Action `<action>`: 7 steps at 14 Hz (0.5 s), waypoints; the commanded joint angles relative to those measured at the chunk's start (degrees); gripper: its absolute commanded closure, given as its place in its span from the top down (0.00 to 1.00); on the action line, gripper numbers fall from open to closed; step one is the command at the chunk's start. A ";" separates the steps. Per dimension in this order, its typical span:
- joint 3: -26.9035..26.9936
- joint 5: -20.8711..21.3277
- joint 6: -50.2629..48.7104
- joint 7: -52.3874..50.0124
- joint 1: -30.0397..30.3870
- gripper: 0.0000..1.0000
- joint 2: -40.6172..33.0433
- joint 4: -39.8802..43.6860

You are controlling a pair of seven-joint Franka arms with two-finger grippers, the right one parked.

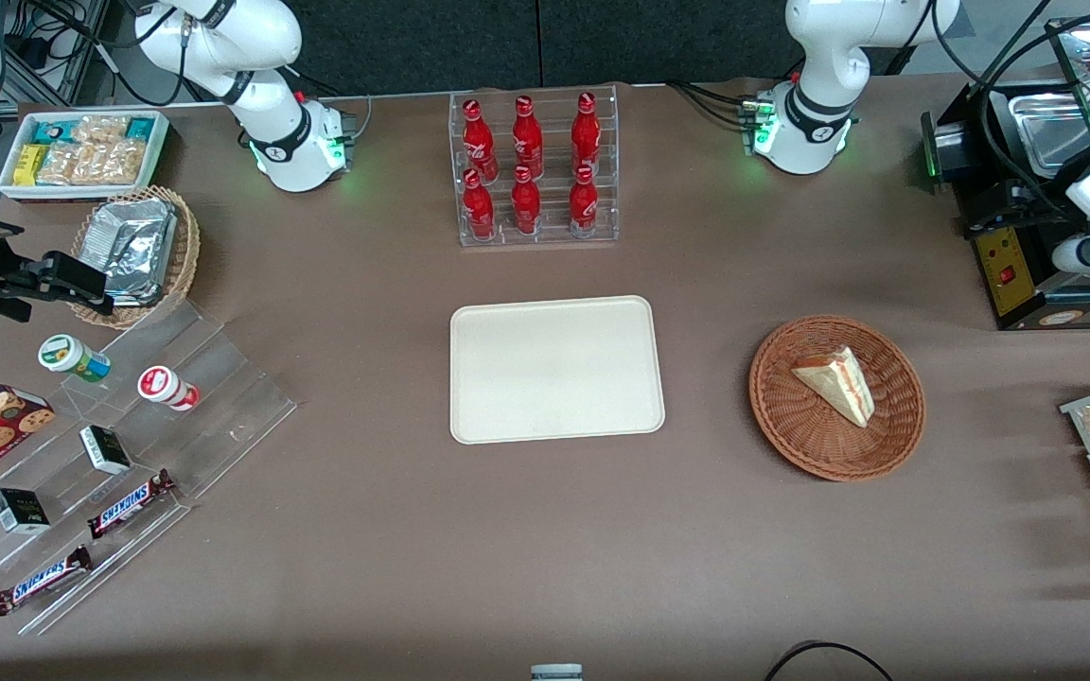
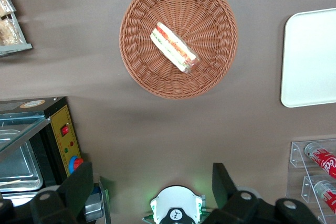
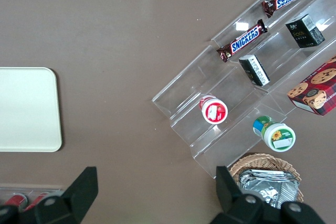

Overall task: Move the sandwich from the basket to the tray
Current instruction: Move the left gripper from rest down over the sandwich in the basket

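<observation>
Looking from the front, we see the sandwich (image 1: 836, 382) lying on its side in the round reddish-brown wicker basket (image 1: 796, 426), which sits on the brown desk (image 1: 545, 549) toward the working arm's end. The cream tray (image 1: 556, 368) lies flat near the middle of the desk, well apart from the basket, with bare desk between them, so we judge the carry to be a short sideways move. A clear rack of red cola bottles (image 1: 534, 168) stands farther from the camera than the tray, out of that path. The working arm is only partly in this view at the desk's end, near a black appliance (image 1: 1028, 236); its pincer is visible here.

From the left wrist camera, we look straight down on the basket (image 2: 142, 61) with the sandwich (image 2: 174, 47) near its centre, the red and green filling edge turned up toward us. The pincer (image 2: 149, 187) hangs high above the desk, well apart from the basket, its fingers (image 2: 79, 184) spread wide and holding nothing. We judge that the reach has not begun. An edge of the tray (image 2: 310, 56) shows beside the basket.

From the right wrist camera, we see only one end of the tray (image 3: 26, 108), bare of food, and a clear stepped stand (image 3: 236, 82) with snacks.
</observation>
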 commanded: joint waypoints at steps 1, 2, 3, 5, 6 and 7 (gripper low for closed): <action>-0.70 1.32 -0.37 0.39 0.23 1.00 -0.63 -0.18; -0.88 1.32 -0.11 0.31 0.40 1.00 -0.37 -0.10; -0.88 1.41 0.15 0.31 0.67 1.00 0.24 -0.10; -0.88 1.41 0.50 0.13 0.93 1.00 1.38 -0.18; -0.97 1.41 1.55 -0.22 1.72 1.00 1.65 -0.62; -0.97 1.41 2.26 -1.79 1.90 1.00 2.26 -1.23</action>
